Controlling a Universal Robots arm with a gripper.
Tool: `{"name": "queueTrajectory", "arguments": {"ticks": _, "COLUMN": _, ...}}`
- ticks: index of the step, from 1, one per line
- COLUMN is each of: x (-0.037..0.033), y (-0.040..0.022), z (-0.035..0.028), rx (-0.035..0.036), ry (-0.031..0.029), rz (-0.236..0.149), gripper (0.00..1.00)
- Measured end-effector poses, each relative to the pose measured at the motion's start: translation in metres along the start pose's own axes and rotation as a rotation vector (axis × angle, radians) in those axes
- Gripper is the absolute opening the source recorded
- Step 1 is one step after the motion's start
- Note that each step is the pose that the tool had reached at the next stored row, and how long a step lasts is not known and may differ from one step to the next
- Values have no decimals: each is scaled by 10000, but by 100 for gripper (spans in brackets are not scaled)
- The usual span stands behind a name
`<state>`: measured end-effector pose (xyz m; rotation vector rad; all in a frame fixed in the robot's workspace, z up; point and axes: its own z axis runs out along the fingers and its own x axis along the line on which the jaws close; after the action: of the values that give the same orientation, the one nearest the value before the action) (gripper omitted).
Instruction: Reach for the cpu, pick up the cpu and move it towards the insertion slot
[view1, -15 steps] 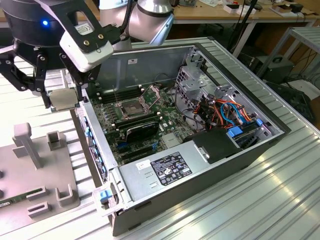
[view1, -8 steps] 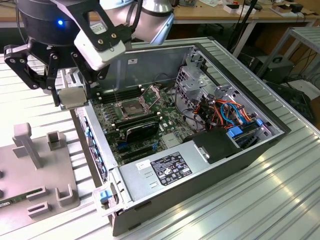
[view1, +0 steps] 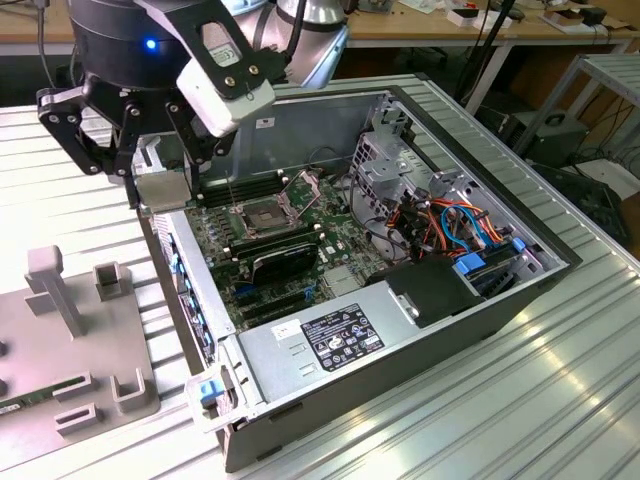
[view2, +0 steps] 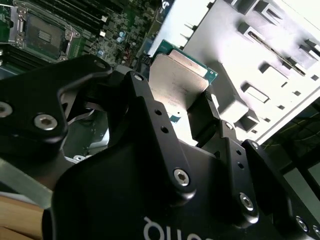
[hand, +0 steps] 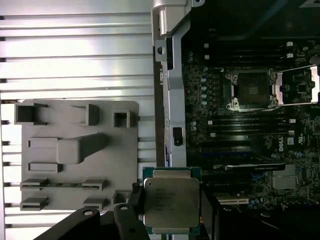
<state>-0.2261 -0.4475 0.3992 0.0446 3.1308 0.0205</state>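
In the exterior view, a grey holder plate (view1: 70, 330) with several upright brackets lies at the left on the ribbed metal table (view1: 560, 400). Just right of it stands the open computer case (view1: 400, 330), with the green motherboard (view1: 300, 250) inside.

The gripper (view1: 160, 185) hangs above the left edge of the case, between the plate and the board. Its fingers are closed on the cpu (view1: 161, 193), which is lifted clear of both the plate and the case. In the first wrist view the cpu (hand: 171, 201) is seen flat, with its silver lid and green rim, and a black finger (hand: 134, 220) presses on its side. In the second wrist view the cpu (view2: 181, 85) sits between the two black fingers (view2: 150, 107).

Further to the right in the exterior view, the slot (view1: 257, 217) lies on the board with its metal bracket (view1: 298, 192) hinged up. The slot is well apart from the cpu. At the right end of the case there are coloured cables (view1: 460, 225).
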Motion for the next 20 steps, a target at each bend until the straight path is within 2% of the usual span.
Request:
{"name": "queueTrajectory", "arguments": {"ticks": 9, "x": -247, "y": 7, "z": 3, "rx": 0, "ry": 0, "rz": 1, "gripper": 55}}
{"name": "queueTrajectory", "arguments": {"ticks": 20, "x": -648, "y": 19, "z": 9, "rx": 0, "ry": 0, "rz": 1, "gripper": 55}}
